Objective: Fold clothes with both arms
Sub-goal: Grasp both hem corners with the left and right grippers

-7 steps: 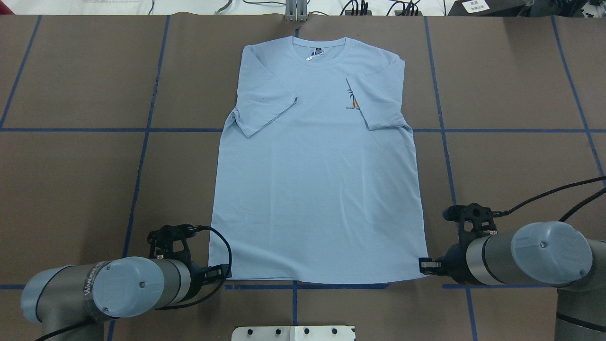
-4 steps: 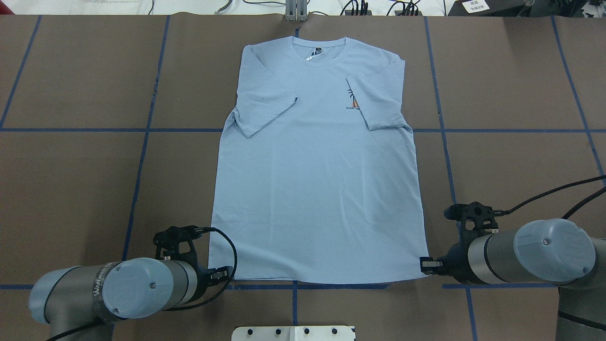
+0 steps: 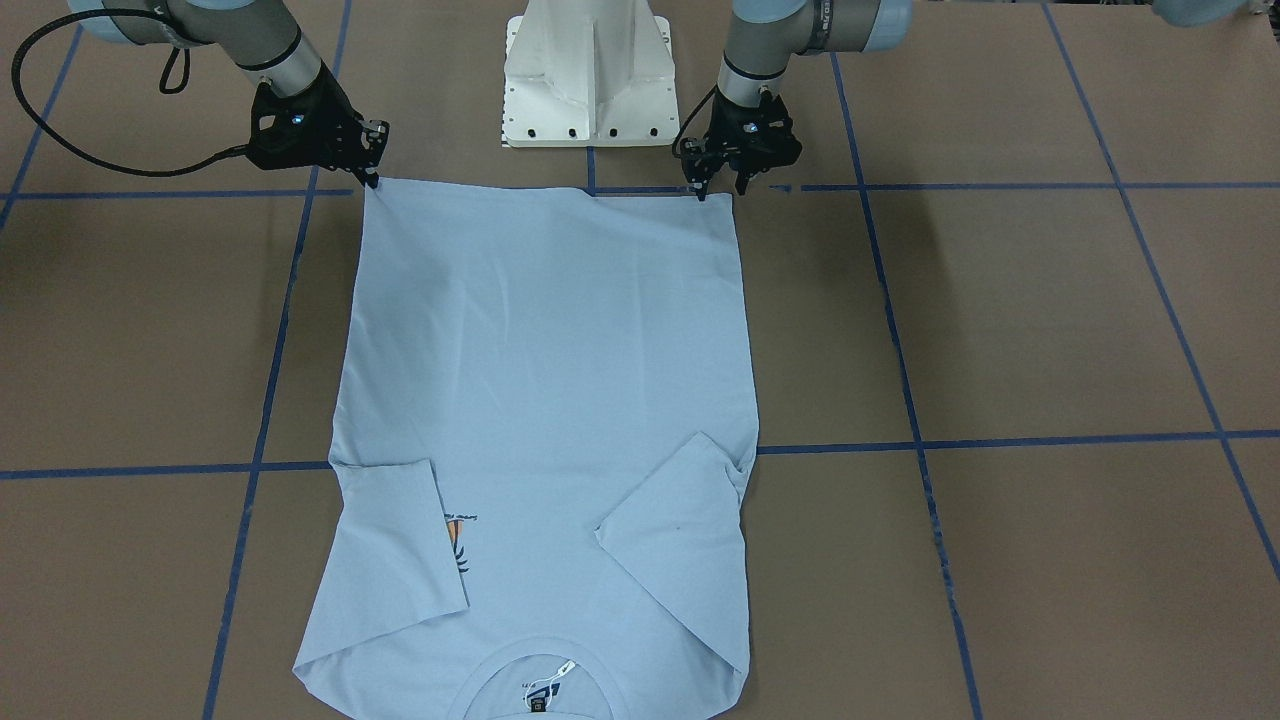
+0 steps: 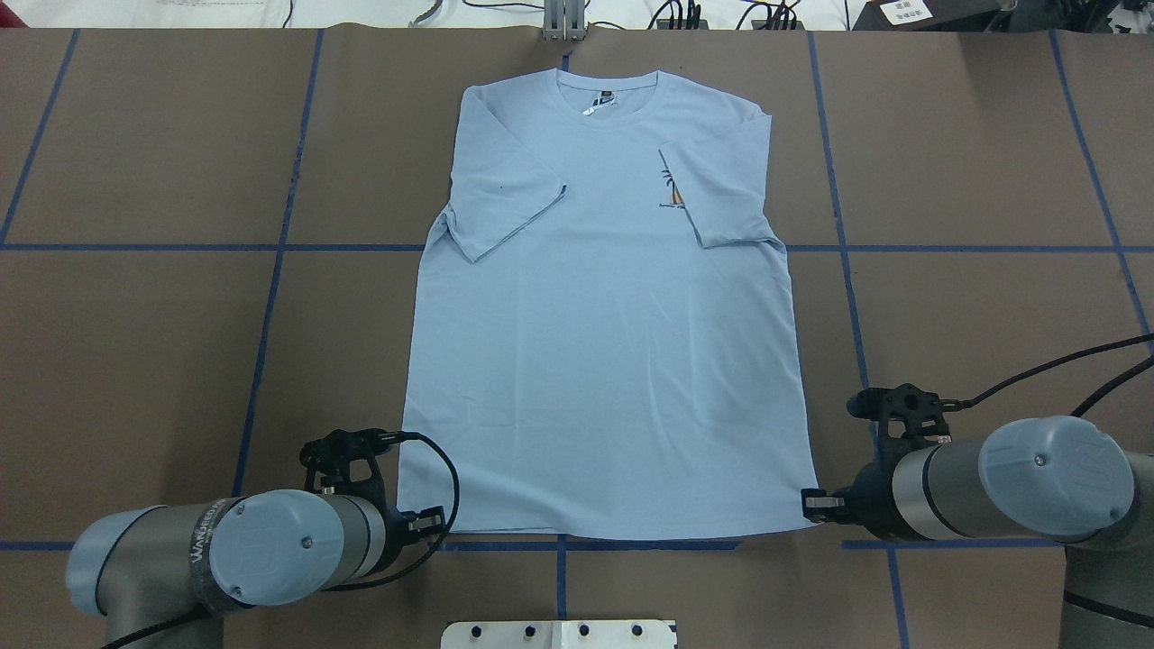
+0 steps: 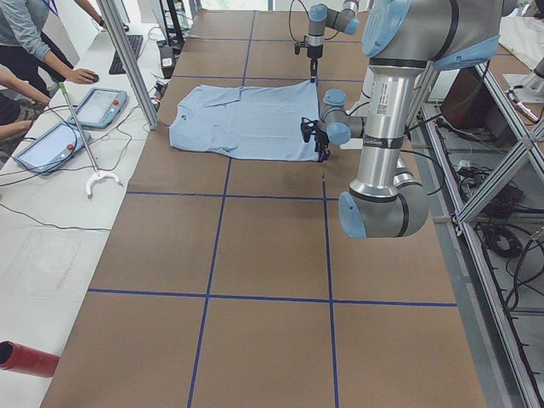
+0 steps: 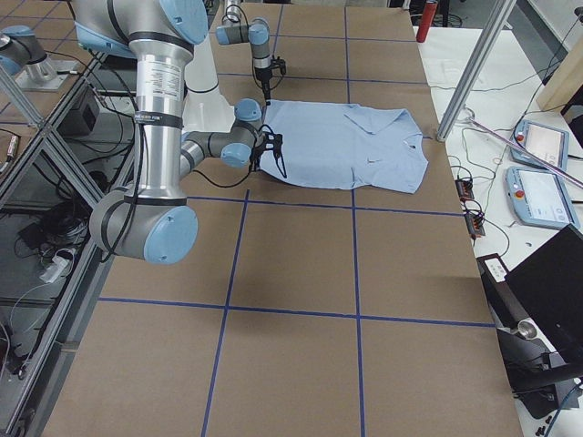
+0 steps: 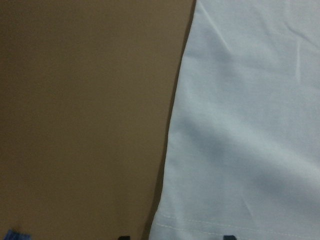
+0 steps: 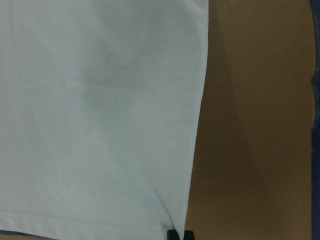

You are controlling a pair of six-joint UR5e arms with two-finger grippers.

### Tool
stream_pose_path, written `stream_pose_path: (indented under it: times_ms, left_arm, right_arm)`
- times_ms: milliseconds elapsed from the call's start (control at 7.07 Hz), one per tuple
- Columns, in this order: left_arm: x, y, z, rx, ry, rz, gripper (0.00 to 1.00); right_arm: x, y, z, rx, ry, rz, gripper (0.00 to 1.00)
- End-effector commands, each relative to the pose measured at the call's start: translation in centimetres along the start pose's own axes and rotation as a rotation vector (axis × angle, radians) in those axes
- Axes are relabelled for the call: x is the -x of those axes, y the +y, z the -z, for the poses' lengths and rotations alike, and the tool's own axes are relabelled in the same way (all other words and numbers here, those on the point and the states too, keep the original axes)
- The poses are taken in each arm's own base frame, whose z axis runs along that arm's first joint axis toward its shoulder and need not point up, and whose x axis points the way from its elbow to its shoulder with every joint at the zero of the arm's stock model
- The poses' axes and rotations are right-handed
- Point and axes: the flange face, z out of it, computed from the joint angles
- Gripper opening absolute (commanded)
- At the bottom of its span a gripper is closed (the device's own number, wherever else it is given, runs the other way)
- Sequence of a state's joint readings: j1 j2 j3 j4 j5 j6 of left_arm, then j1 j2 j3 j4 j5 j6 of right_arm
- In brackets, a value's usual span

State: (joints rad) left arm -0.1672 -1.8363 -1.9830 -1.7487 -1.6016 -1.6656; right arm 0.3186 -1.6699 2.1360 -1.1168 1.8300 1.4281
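Note:
The light blue T-shirt [image 4: 604,342] lies flat on the brown table, neck at the far side, both sleeves folded in over the chest. The right sleeve partly covers the palm-tree print [image 4: 672,191]. My left gripper [image 4: 437,521] is open at the near left hem corner; in the left wrist view its fingertips [image 7: 124,237] stand wide apart astride the hem. My right gripper [image 4: 807,503] is at the near right hem corner; in the right wrist view [image 8: 180,235] its tips are close together on the T-shirt's corner. The front-facing view shows both grippers, left [image 3: 718,190] and right [image 3: 372,180].
The white pedestal base [image 3: 588,70] stands just behind the hem. Blue tape lines [image 4: 270,297] grid the table. A metal post [image 4: 563,20] and cables sit at the far edge. Operators' tablets [image 5: 93,106] and a red cylinder [image 5: 25,359] lie beyond the table.
My left arm has moved right, bringing its gripper closer to the near left hem corner. My right arm has shifted only slightly. The T-shirt has not moved.

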Motion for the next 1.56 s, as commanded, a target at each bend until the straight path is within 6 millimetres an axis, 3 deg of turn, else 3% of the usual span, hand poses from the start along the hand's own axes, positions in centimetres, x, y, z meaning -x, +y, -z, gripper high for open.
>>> stream_pose_path:
  times_ms: [0,424,566,1273,1414]
  left_arm:
    - [0.11,-0.02,-0.15,-0.001,-0.01,-0.001,0.65]
    - [0.19,-0.03,-0.37,-0.002,-0.015,-0.001,0.63]
    - [0.11,-0.02,-0.33,-0.001,-0.013,-0.001,0.57]
    - [0.02,-0.39,-0.36,-0.039,-0.01,0.0,0.04]
    - [-0.35,-0.35,-0.06,-0.039,-0.001,0.0,0.0]
  right_arm:
    - [-0.1,-0.03,-0.09,0.0,0.003,0.001,0.0]
    - [-0.1,-0.03,-0.09,0.0,0.003,0.001,0.0]
    - [-0.1,-0.03,-0.09,0.0,0.003,0.001,0.0]
    - [-0.1,-0.03,-0.09,0.0,0.003,0.001,0.0]
    - [-0.02,-0.03,-0.08,0.001,0.001,0.001,0.0]
